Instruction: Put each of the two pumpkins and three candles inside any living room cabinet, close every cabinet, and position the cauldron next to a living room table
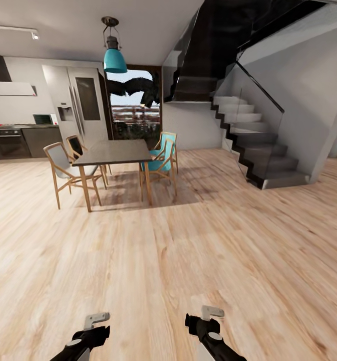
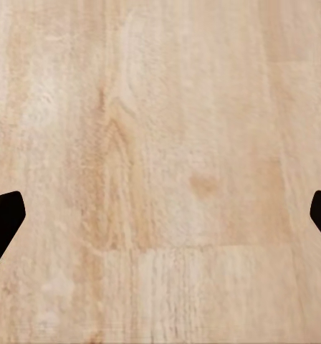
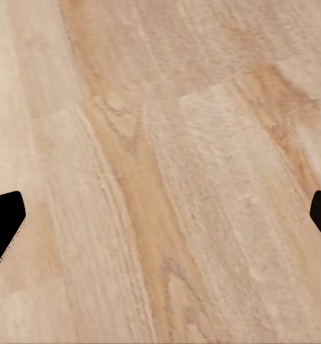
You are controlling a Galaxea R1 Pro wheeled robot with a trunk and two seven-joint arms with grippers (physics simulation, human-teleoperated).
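The pumpkins, candles, cabinet and cauldron are out of view. Low in the head view, my left gripper (image 1: 97, 321) and right gripper (image 1: 209, 315) hang over bare pale wood floor (image 1: 188, 260). In the left wrist view the left gripper (image 2: 160, 218) is open, its dark fingertips (image 2: 3, 223) far apart with only floorboards between them. The right gripper (image 3: 160, 218) is open in the same way above the planks, holding nothing.
A dark-topped dining table (image 1: 113, 152) with several wooden chairs (image 1: 63, 168) stands ahead to the left, under a teal pendant lamp (image 1: 114, 57). Behind it are grey kitchen units (image 1: 23, 140) and a fridge (image 1: 83, 103). A dark staircase (image 1: 258, 145) with a glass rail rises at the right.
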